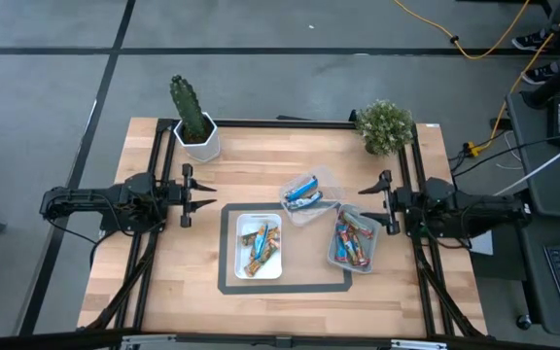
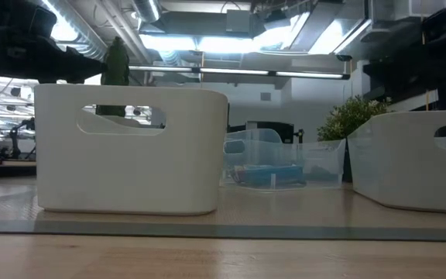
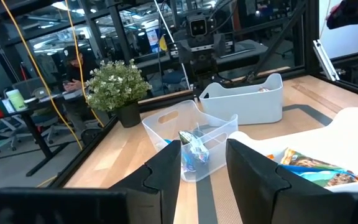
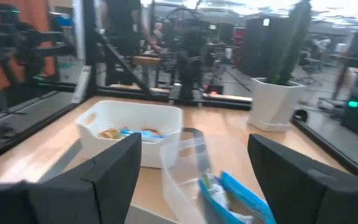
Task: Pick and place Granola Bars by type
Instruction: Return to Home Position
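The granola bars lie in three trays at the table's middle. Gold-brown bars [image 1: 259, 245] fill a white tray [image 1: 241, 255]. Blue-silver bars [image 1: 304, 192] lie in a clear tray [image 1: 325, 178]. Blue-red bars [image 1: 354, 240] lie in a pale tray [image 1: 334, 261]. My left gripper [image 1: 212, 194] hovers level at the table's left side, open, pointing toward the trays with nothing between its fingers [image 3: 163, 177]. My right gripper [image 1: 362, 202] hovers level at the right side, open wide and empty; the clear tray [image 4: 185, 168] shows between its fingers.
A cactus in a white pot [image 1: 194, 122] stands at the far left and a bushy green plant [image 1: 385, 126] at the far right. A grey mat outline [image 1: 285, 288] frames the white tray. Black frame rails [image 1: 149, 292] run along both table sides.
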Controlling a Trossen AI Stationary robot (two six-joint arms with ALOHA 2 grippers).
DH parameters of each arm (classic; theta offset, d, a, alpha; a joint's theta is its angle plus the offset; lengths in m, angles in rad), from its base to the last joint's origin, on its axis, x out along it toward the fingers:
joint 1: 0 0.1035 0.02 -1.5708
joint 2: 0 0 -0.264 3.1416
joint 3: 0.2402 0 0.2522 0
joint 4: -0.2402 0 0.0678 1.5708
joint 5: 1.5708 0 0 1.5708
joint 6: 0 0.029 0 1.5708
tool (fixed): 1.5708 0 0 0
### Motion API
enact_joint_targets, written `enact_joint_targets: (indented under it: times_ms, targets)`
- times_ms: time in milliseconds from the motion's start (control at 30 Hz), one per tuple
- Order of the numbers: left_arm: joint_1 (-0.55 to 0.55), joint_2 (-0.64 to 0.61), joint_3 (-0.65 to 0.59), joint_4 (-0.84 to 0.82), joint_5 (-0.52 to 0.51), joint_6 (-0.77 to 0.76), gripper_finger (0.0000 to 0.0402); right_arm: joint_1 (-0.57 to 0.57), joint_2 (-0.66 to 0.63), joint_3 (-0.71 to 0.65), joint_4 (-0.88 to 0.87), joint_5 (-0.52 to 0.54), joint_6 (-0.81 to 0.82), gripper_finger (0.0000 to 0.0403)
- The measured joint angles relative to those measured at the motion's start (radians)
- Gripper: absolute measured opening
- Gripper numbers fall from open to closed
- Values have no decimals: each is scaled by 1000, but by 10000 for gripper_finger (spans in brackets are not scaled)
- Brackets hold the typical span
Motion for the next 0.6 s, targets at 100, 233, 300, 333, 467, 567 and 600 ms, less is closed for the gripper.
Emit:
enact_joint_targets:
  times_ms: [100, 233, 300, 333, 467, 567, 600]
  targets:
    - [0, 0, 0, 0, 0, 0, 122, 53, 0, 0, 0, -1, 4, 296]
    - [0, 0, 0, 0, 0, 0, 122, 74, 0, 0, 0, 3, -7, 296]
    - [0, 0, 0, 0, 0, 0, 121, 74, 0, 0, 0, 11, -7, 296]
    - [0, 0, 0, 0, 0, 0, 120, 74, 0, 0, 0, 14, -1, 296]
    - [0, 0, 0, 0, 0, 0, 120, 75, 5, 0, 0, 15, -3, 296]
    - [0, 0, 0, 0, 0, 0, 123, 75, 5, 0, 1, 15, 0, 296]
    - [0, 0, 0, 0, 0, 0, 124, 75, 5, 0, 1, 15, -2, 296]
